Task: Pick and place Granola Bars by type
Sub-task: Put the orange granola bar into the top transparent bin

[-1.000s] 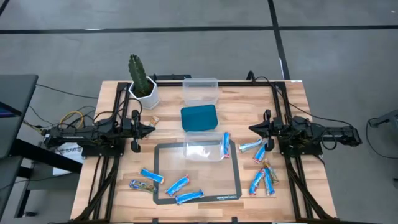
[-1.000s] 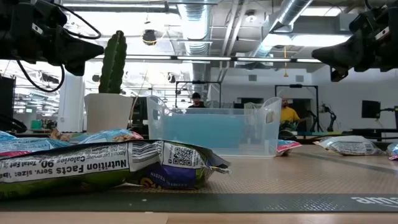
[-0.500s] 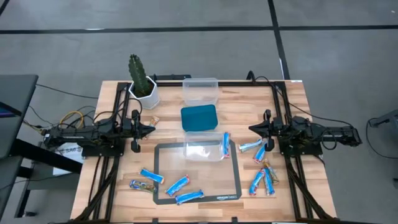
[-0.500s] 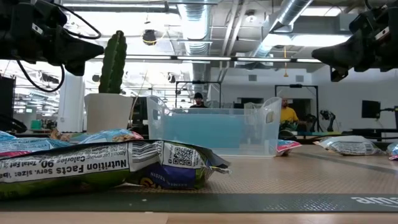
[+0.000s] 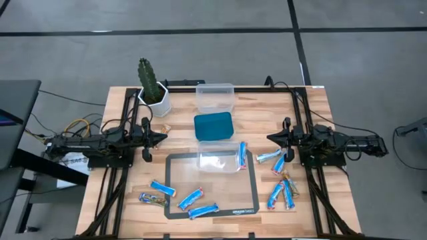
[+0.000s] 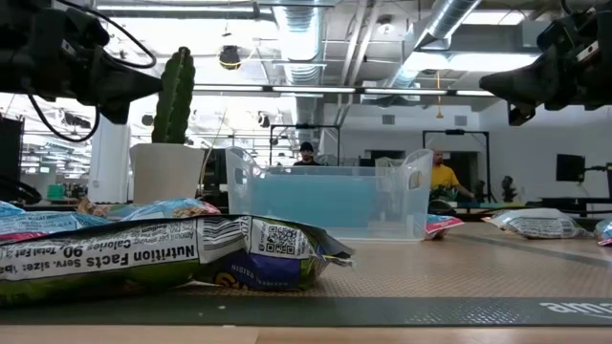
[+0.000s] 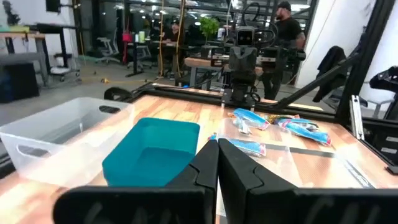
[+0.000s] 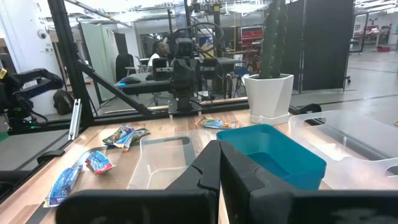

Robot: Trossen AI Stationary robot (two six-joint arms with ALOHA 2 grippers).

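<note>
Granola bars lay loose on the desk, none held; both pincers were clenched and empty.

The granola bars lay in two loose groups toward the near edge of the desk: four at the left, on and beside a dark-bordered mat, and a cluster at the right, with one more blue bar resting at the edge of a clear container on the mat. The right cluster lay just beside and below the right pincer; the left group lay well apart from the left pincer. A small brownish bar lay close to the left pincer's tip. Both pincers hung above the desk, fingers pressed together, facing each other across a teal container. Behind it stood another clear container and a potted cactus.
</note>
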